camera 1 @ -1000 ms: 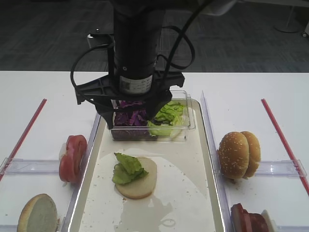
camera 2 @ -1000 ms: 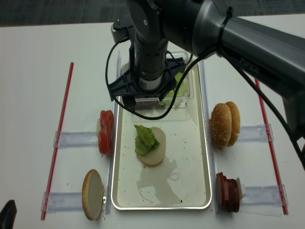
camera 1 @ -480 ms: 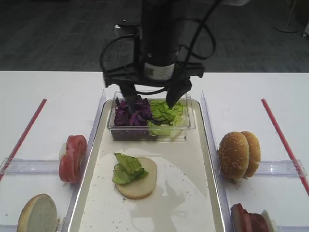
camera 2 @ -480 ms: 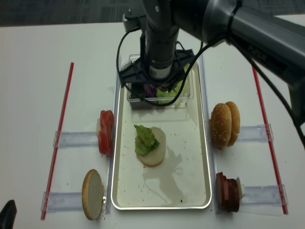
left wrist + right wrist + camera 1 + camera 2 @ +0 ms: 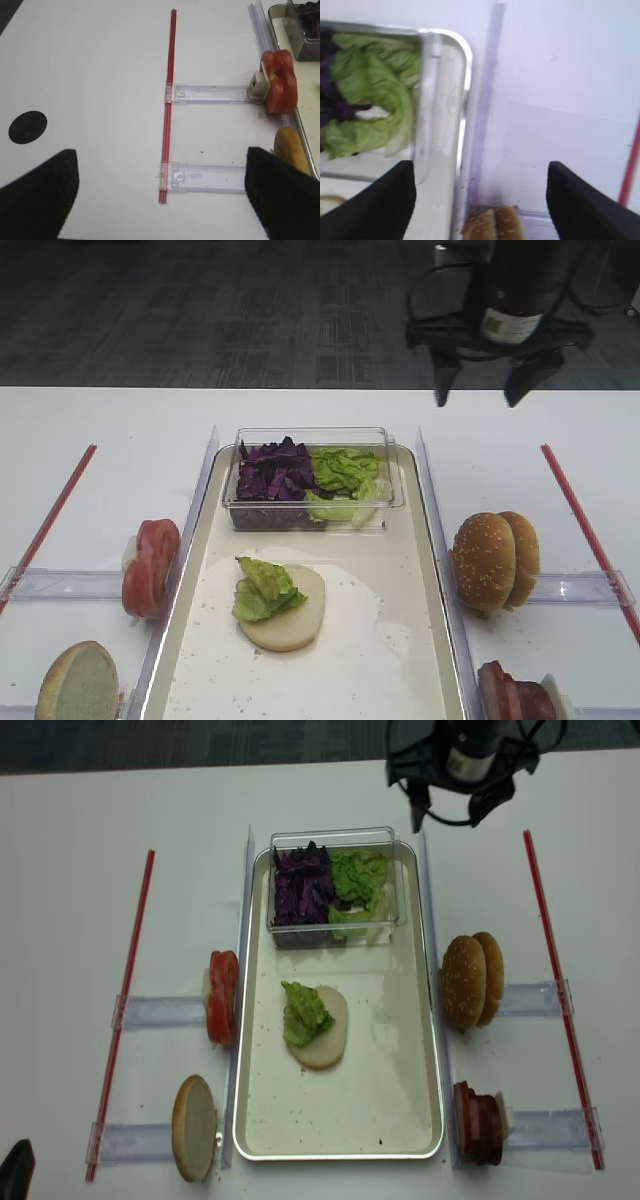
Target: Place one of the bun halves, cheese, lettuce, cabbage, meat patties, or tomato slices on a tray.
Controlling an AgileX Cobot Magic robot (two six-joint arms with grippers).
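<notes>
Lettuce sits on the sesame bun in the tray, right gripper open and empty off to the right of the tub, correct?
One error: the lettuce lies on a pale cut-face bun half, not a sesame one; the sesame buns stand outside the tray, on its right. Both the realsense and exterior high views show it. The right gripper is open and empty, right of the tub.

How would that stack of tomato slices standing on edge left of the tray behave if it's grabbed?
The tomato slices look wet and soft, so probably slippery and easily squashed. Standing on edge beside the tray, loose slices would likely topple or roll. Being separate slices, they may well fan apart.
</notes>
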